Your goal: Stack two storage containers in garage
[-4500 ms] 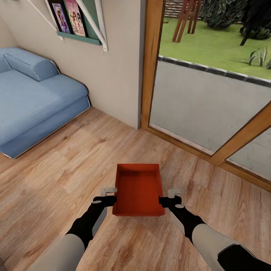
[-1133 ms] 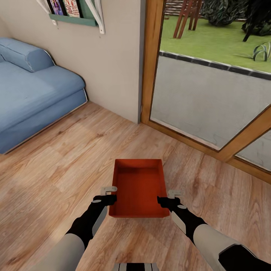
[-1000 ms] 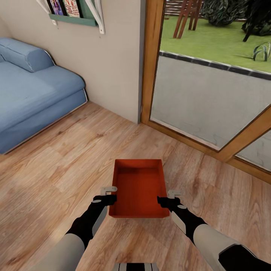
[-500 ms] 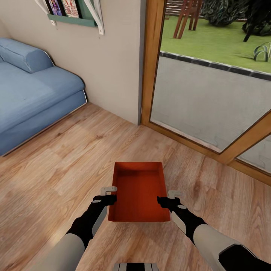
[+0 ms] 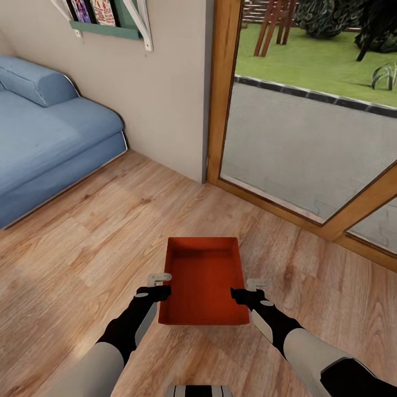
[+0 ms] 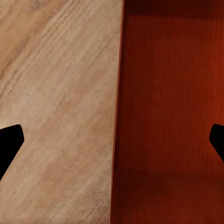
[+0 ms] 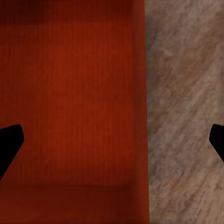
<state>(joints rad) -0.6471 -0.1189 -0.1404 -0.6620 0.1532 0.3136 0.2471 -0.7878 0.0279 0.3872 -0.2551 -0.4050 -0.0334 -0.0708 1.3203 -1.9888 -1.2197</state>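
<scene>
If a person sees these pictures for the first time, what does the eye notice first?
First, the red-orange storage container, open and empty, between the left gripper and right gripper over the wood plank floor. Next, the blue sofa at the left wall, and the wood-framed glass door with a lawn outside.

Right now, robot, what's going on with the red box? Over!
Left gripper and right gripper straddle the side walls, jaws wide apart. Storage container between them, empty, over wood floor. Glass door ahead.
</scene>
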